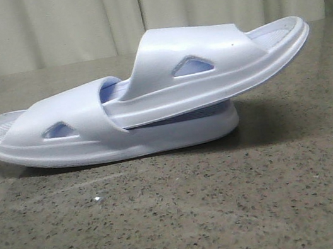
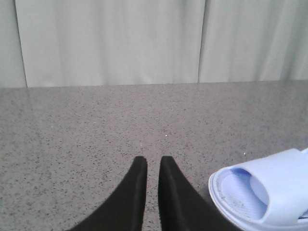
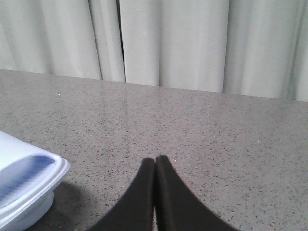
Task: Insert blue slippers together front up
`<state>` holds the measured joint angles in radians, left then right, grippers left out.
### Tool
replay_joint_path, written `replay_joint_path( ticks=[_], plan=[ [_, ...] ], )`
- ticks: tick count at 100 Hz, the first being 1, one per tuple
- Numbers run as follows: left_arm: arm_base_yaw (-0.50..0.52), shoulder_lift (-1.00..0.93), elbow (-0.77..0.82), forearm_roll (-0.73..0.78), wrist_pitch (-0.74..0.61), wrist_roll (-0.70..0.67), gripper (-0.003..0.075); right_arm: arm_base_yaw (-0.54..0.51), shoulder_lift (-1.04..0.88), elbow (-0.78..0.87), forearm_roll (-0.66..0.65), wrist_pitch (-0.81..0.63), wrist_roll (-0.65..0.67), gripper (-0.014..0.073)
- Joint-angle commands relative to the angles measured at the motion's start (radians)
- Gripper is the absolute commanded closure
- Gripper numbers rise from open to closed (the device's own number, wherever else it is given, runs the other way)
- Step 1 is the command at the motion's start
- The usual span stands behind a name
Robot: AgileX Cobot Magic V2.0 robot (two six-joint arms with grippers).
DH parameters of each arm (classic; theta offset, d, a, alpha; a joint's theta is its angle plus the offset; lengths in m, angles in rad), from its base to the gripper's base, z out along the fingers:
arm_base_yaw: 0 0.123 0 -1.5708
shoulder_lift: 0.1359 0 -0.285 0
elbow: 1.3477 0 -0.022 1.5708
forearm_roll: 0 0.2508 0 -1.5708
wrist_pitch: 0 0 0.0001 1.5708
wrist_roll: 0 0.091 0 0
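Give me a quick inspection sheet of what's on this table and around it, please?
Surface: speckled grey stone-look table, bare apart from the slippers.
Job's things: blue slippers, nested; the upper one is tucked under the lower one's strap and tilts up to the right.
Clutter: nothing seen.
Grippers: left gripper has a narrow gap between its fingers, holding nothing; right gripper shut, empty. Both are clear of the slippers.
Cables: nothing seen.
Surroundings: pale pleated curtain behind the table.

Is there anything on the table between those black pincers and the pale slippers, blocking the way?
Nothing visible does. The blue slippers are already nested, one tucked under the other's strap. Only bare table lies between the left gripper and the slippers; likewise for the right gripper.
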<state>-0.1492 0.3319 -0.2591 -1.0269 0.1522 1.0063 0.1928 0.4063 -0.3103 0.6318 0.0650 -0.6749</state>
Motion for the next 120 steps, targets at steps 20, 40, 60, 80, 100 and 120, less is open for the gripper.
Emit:
replay_joint_path(
  ticks=[20, 40, 60, 80, 100, 120],
  plan=[
    [-0.007, -0.127, 0.037, 0.693, -0.023, -0.652, 0.0704, 0.002, 0.001, -0.027, -0.006, -0.058, -0.015, 0.0701],
    [-0.007, -0.228, 0.123, 0.949, -0.023, -0.946, 0.0704, 0.002, 0.001, -0.027, -0.006, -0.058, -0.015, 0.0701],
    [-0.007, -0.299, 0.199, 1.009, -0.023, -0.957, 0.0704, 0.002, 0.001, -0.027, -0.006, -0.058, -0.015, 0.0701],
    [-0.007, -0.366, 0.247, 1.027, -0.023, -0.96, 0.0704, 0.002, 0.001, -0.027, -0.006, -0.058, -0.015, 0.0701],
    [-0.007, -0.366, 0.27, 1.041, -0.052, -0.96, 0.0704, 0.002, 0.001, -0.027, -0.006, -0.056, -0.015, 0.0701],
    [-0.007, -0.366, 0.27, 1.049, -0.054, -0.96, 0.0704, 0.002, 0.001, -0.027, -0.006, -0.056, -0.015, 0.0701]
  ],
)
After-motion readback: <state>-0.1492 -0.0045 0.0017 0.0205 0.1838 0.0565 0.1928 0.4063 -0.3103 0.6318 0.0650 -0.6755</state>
